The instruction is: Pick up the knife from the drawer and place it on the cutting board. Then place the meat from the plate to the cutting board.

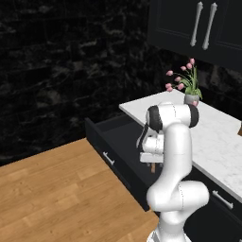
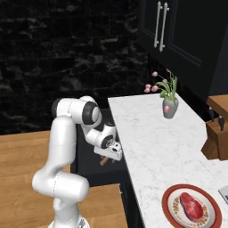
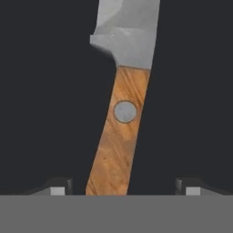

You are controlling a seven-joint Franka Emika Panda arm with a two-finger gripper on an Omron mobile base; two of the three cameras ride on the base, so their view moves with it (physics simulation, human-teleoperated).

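Note:
The black drawer (image 1: 115,137) stands pulled open beside the white counter. On its floor lies the knife (image 3: 119,132), with its light wooden handle toward me and its silver blade (image 3: 129,32) pointing away. My gripper (image 3: 124,189) is down inside the drawer, open, one fingertip on each side of the handle with a gap on both sides. From the base the gripper (image 2: 112,153) hangs over a brown bit of the handle (image 2: 104,161). The meat (image 2: 192,208) rests on the red-rimmed plate (image 2: 168,200) on the counter. The cutting board is out of view.
A grey vase of pink flowers (image 2: 168,104) stands on the white marble counter (image 2: 142,142). A wooden knife block (image 2: 217,129) sits at the right. Black wall cabinets (image 2: 178,31) hang above. Wooden floor (image 1: 52,189) lies left of the drawer.

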